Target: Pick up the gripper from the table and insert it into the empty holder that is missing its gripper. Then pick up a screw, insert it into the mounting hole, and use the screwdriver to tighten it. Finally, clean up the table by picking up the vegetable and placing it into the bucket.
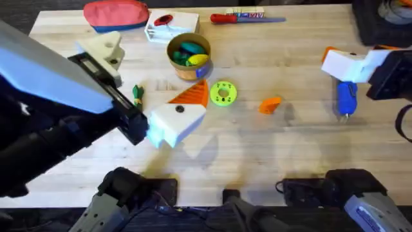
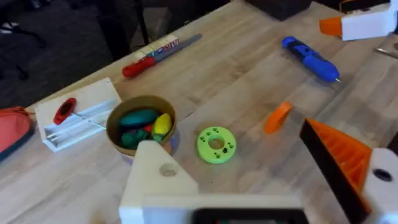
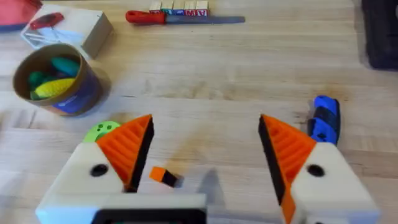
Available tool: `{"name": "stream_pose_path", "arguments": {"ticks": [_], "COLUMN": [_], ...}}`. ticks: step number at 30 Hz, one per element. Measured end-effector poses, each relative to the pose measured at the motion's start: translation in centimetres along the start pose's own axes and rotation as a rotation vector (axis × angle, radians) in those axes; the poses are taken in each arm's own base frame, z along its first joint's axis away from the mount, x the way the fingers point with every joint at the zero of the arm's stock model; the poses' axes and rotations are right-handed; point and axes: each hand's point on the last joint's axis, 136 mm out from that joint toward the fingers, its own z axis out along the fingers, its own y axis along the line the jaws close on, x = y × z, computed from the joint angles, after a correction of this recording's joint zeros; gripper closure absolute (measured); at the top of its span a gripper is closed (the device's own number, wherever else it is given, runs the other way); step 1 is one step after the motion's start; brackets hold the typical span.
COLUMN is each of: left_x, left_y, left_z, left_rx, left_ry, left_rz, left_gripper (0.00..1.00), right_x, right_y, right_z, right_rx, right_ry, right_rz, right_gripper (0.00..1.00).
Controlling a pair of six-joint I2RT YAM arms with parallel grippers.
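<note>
A robotics lab: a pale wooden counter (image 1: pixel 290 135) carries 3D-printed parts, a red-handled screwdriver (image 1: pixel 244 18) and toy produce, with 2 robot arms mounted.

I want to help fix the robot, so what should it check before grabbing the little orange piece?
1. Orange wedge lying free on the table: ok.
2. Right gripper open and holding nothing: ok.
3. Right gripper centred over the wedge: not ok, the wedge sits off toward one finger.
4. Holder bare, ready for the wedge: ok.
5. A screw within reach: cannot tell.
6. Screwdriver clear of the wedge: ok.
</note>
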Motion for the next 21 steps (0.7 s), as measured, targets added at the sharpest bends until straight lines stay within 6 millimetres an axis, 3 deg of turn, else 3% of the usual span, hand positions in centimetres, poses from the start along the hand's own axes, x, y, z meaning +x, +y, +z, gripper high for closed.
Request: {"name": "stream_pose_path", "arguments": {"ticks": [4, 7, 9, 14, 17, 21], "left_x": [-0.7, -1.7, -1.2, 3.7, 6.1, 7.7], "left_y": [-0.5, -0.6, -0.6, -1.0, -2.3, -3.8], "left_z": [0.5, 2.1, 3.5, 6.7, 6.8, 6.1], "left_rx": [0.039, 0.062, 0.081, 0.122, 0.159, 0.204], "left_ry": [-0.048, -0.149, -0.199, -0.276, -0.329, -0.395], "left_rz": [0.042, 0.095, 0.117, 0.095, 0.101, 0.114], "left_gripper": [0.014, 0.014, 0.014, 0.014, 0.013, 0.014], "right_x": [0.0, 0.0, 0.0, 0.0, 0.0, 0.0], "right_y": [0.0, 0.0, 0.0, 0.0, 0.0, 0.0], "right_z": [0.0, 0.0, 0.0, 0.0, 0.0, 0.0], "right_rx": [0.0, 0.0, 0.0, 0.0, 0.0, 0.0], "right_ry": [0.0, 0.0, 0.0, 0.001, 0.001, 0.0], "right_rz": [0.0, 0.0, 0.0, 0.0, 0.0, 0.0], "right_gripper": [0.01, 0.01, 0.01, 0.01, 0.01, 0.01]}}
